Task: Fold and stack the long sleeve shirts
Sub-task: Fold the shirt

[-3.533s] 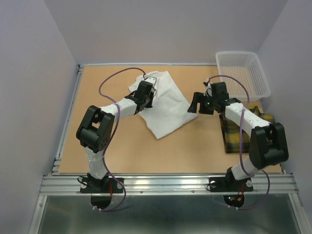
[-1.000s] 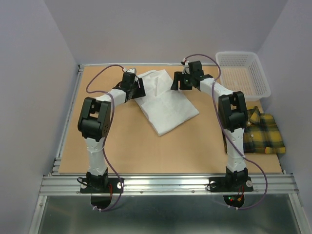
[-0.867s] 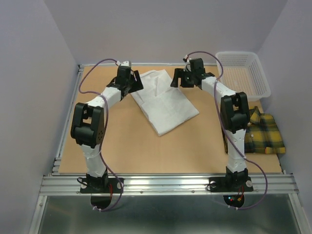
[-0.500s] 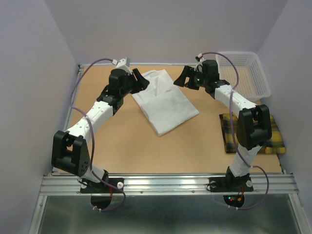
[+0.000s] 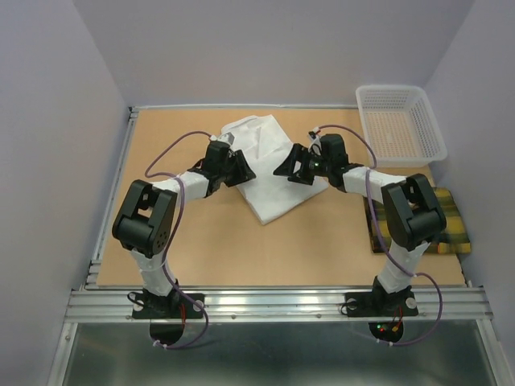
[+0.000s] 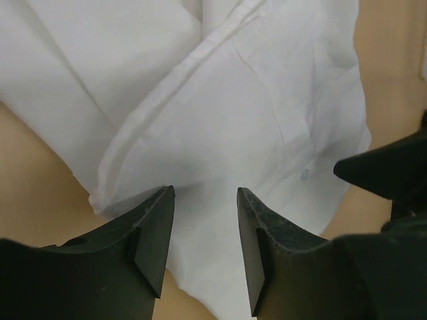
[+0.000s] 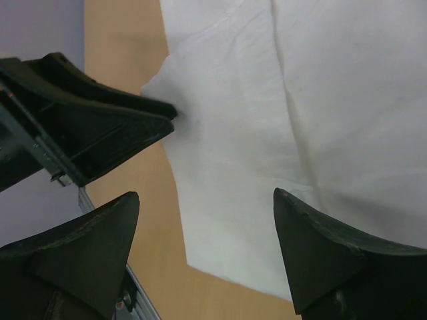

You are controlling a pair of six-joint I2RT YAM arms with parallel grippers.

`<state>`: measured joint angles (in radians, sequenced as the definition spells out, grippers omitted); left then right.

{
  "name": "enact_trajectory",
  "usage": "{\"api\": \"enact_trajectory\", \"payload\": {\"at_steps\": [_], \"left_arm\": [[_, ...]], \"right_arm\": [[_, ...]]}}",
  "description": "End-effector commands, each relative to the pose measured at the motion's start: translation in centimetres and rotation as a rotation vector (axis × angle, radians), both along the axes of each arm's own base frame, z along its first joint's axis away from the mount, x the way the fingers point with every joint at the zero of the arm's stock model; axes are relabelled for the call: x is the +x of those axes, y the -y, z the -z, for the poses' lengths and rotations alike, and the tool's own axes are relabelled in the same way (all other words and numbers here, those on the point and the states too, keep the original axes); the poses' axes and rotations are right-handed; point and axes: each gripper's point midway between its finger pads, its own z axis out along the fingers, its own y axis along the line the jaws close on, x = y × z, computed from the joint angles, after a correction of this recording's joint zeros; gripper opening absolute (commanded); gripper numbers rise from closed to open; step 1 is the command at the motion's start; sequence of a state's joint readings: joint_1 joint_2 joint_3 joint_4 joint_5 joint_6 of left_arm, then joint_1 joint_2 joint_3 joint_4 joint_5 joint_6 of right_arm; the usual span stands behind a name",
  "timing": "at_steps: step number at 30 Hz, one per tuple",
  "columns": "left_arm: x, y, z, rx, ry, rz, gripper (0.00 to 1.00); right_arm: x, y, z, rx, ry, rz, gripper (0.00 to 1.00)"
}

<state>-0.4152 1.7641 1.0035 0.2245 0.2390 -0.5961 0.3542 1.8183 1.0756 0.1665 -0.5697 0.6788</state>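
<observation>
**White cloth, soft and limp: wants a deep two-point pinch on doubled edges**

Begins at the left gripper [image 5: 244, 172], set at the 9 o'clock edge of the white shirt [image 5: 276, 195]. Points at a flat part there, short of the raised fold, with jaws apart, nothing pinched between the fingers [image 6: 150, 233].

Finds that shirt just past the centre of the wooden table [image 5: 201, 241] toward 12 o'clock, partly folded into a slanted oblong and lying flat.

Meets the right gripper [image 5: 287, 171] at the shirt's 3 o'clock edge, jaws spread wide and released, grasping nothing. Cannot tell whether its tips touch the cloth.

Places the plaid shirt [image 5: 451, 233] at 4 o'clock, folded, partly hidden under the right arm and well apart from the white one. Ends at the mesh basket [image 5: 400, 121] at 2 o'clock.

Reads as light, thin and floppy, with no stiffness to keep a shape. Probably sags and falls open if lifted from one point. Looks smooth, so likely slides on the board and slips out of a shallow bite.

Calls for a firm grip on doubled cloth, a hem or a folded seam, at matched points on the 9 and 3 o'clock edges. Risks peeling the top layer off the rest if only that layer gets caught. Hardly fragile, though better to keep a button [image 6: 305, 175] out of the pinch.
</observation>
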Motion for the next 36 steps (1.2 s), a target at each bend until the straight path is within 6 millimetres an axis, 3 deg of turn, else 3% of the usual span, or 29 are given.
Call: {"api": "enact_trajectory", "payload": {"at_steps": [1, 6, 10, 11, 14, 15, 22, 27, 30, 36], "left_arm": [[1.4, -0.2, 0.3, -0.027, 0.036, -0.015, 0.53], [0.8, -0.9, 2.6, -0.006, -0.004, -0.022, 0.53], [0.2, -1.5, 4.3, -0.003, -0.047, -0.037, 0.53], [0.0, -1.8, 4.9, -0.004, -0.06, -0.046, 0.53], [-0.2, -1.9, 5.8, -0.02, -0.091, -0.058, 0.53], [-0.2, -1.9, 6.0, -0.022, -0.096, -0.063, 0.53], [0.2, -2.5, 6.3, -0.027, -0.106, -0.089, 0.53], [0.5, -2.9, 5.9, -0.032, -0.096, -0.093, 0.53], [0.7, -2.8, 5.0, -0.036, -0.074, -0.089, 0.53], [0.5, -3.2, 5.5, -0.017, -0.085, -0.094, 0.53]], "right_arm": [[-2.1, -4.2, -4.3, 0.151, 0.109, -0.11, 0.86], [-4.7, -8.1, -3.3, 0.176, 0.099, -0.189, 0.86], [-6.0, -9.5, -1.2, 0.17, 0.078, -0.229, 0.86], [-6.6, -9.4, 0.4, 0.154, 0.048, -0.233, 0.86], [-8.2, -9.6, 2.3, 0.16, 0.017, -0.279, 0.86], [-9.4, -9.4, 3.8, 0.153, -0.02, -0.29, 0.86], [-13.8, -7.7, 6.3, 0.131, -0.071, -0.332, 0.86], [-14.4, -6.7, 5.3, 0.131, -0.044, -0.325, 0.86], [-13.3, -5.6, 4.1, 0.141, -0.017, -0.288, 0.86], [-9.8, -0.3, 4.5, 0.121, -0.009, -0.151, 0.86]]}}
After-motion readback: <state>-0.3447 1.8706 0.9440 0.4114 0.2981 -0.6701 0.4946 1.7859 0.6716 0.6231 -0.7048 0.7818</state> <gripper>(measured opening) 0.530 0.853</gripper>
